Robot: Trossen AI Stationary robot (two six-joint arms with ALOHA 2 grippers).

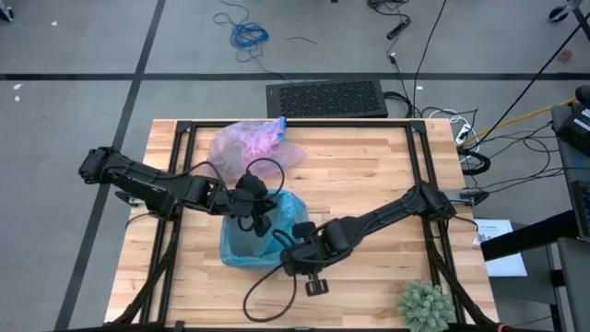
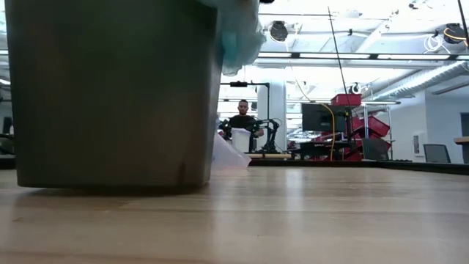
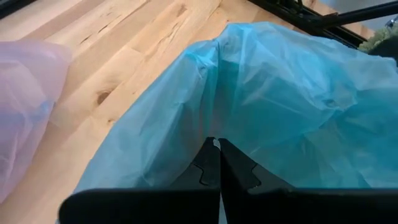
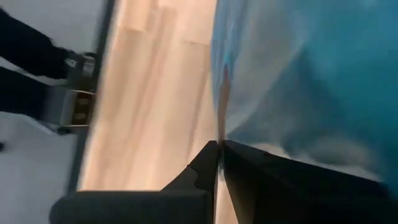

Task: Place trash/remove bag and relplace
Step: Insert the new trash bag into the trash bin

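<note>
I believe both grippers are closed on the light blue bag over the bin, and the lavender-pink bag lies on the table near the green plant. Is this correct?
Not quite. In the high view the lavender-pink bag lies at the table's far edge, across from the green plant at the near right corner. The rest holds: left gripper and right gripper are closed on the light blue bag.

On my right wrist feed:
- right gripper (image 4: 219,149): I see its dark fingers pressed together, tips meeting at an edge of the blue plastic.
- light blue plastic bag (image 4: 311,74): translucent, crinkled, filling one side.
- wooden table (image 4: 155,106): pale planks beside the bag.
- dark frame rail (image 4: 93,99): along the table's edge.
</note>
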